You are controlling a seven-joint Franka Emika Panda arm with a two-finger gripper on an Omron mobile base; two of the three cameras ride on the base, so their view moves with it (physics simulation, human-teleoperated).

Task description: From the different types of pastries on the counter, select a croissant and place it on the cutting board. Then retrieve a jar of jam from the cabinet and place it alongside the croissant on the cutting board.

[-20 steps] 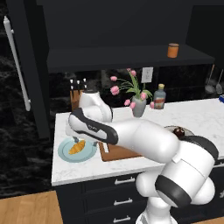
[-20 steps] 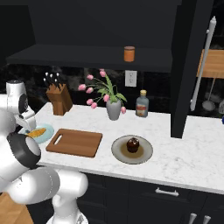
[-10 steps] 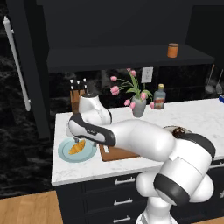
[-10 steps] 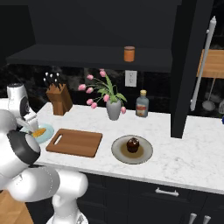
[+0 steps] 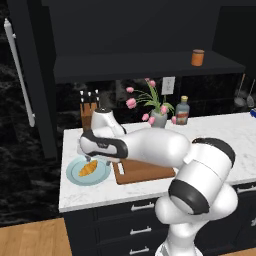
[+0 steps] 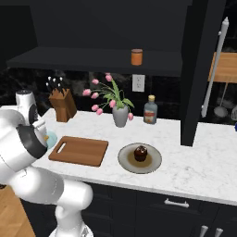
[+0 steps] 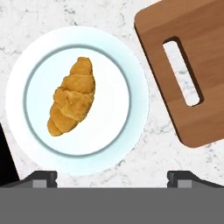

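Croissant [image 7: 72,97] is sitting in the middle of the light-blue plate [image 7: 131,127], and your gripper [image 7: 111,177] hangs right over that plate with jaws spread wide, nothing in them. Just right of the plate you've got the cutting board [image 7: 197,65], bare, slot handle toward the plate, both on the counter [image 5: 220,132]

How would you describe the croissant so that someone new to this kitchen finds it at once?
Start at the white marble counter and go to its end by the knife block, where a round light-blue plate sits beside the slotted end of the wooden cutting board. The croissant lies alone on that plate: golden-orange, elongated, tapered, unlike the dark round pastry on the grey plate.
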